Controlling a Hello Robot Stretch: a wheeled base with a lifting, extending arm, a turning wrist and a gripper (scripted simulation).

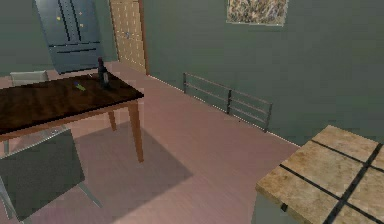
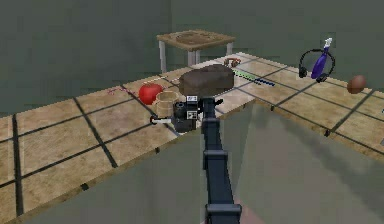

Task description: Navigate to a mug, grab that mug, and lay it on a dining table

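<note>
One dark arm [image 2: 218, 165] reaches over the tiled table [image 2: 60, 140]. Its jaws sit by a small tan thing [image 2: 178, 104], possibly the mug, and I cannot tell whether they grip anything. A red fruit [image 2: 150, 94] and a brown loaf [image 2: 207, 78] lie near the far edge. The dining table [image 1: 40, 105] stands at the forward view's left.
</note>
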